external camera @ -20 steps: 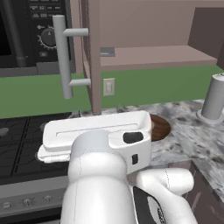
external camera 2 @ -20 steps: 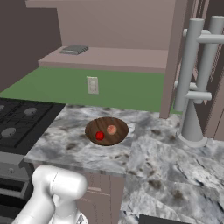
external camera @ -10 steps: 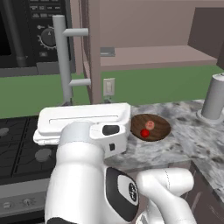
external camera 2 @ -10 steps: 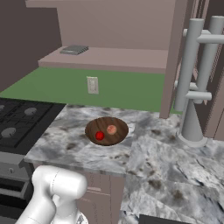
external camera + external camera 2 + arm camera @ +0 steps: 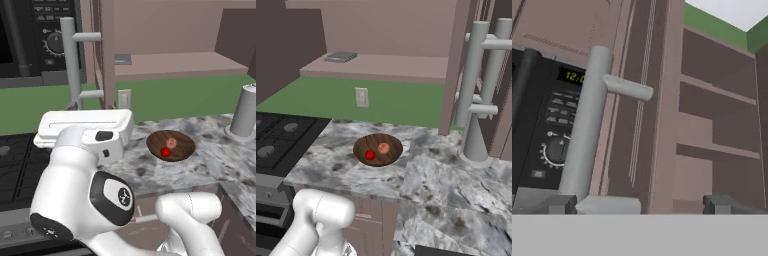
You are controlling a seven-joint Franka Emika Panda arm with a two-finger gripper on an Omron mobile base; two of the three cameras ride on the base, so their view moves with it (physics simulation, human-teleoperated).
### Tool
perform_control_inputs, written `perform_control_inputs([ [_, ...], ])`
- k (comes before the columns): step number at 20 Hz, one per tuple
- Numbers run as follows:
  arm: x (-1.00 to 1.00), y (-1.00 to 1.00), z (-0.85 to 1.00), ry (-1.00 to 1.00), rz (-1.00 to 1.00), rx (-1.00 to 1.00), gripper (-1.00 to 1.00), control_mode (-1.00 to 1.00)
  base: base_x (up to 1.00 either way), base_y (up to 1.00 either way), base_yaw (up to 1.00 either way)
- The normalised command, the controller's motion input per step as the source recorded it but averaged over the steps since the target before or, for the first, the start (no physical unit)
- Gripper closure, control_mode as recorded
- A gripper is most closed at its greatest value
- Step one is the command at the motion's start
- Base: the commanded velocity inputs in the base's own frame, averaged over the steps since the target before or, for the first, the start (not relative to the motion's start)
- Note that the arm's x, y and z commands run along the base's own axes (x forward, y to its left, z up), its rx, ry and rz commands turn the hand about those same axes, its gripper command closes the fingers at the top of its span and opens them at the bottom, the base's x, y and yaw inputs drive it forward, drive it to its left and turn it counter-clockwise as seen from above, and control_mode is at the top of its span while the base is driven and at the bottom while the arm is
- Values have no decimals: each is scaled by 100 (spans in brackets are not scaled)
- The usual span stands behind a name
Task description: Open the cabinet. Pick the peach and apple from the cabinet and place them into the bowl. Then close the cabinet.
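Both fruits, the peach (image 5: 384, 147) and the apple (image 5: 370, 155), lie in the bowl (image 5: 377, 149) near the counter's (image 5: 446, 185) back edge. The cabinet (image 5: 376, 65) stands open, so only closing is left. The tool (image 5: 639, 204) is released, empty, before the door handle (image 5: 587, 125).

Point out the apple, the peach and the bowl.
apple (image 5: 370, 155): right base view, middle of the red fruit in the bowl.
peach (image 5: 383, 148): right base view, middle of the pale fruit.
bowl (image 5: 392, 141): right base view, bare inner wall near the far rim.
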Motion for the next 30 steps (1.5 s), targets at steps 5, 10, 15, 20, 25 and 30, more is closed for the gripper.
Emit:
perform_control_inputs([
  [5,19,0,0,0,-24,0,-100,-100,0,0,0],
  [10,20,0,0,0,-22,0,-100,-100,0,0,0],
  [15,34,-10,0,7,-8,0,-100,-100,0,0,0],
  [20,35,-23,0,13,-2,0,-100,-100,0,0,0],
  [25,34,-31,0,12,0,0,-100,-100,0,0,0],
  [30,50,-49,-8,7,0,0,-100,-100,0,0,0],
])
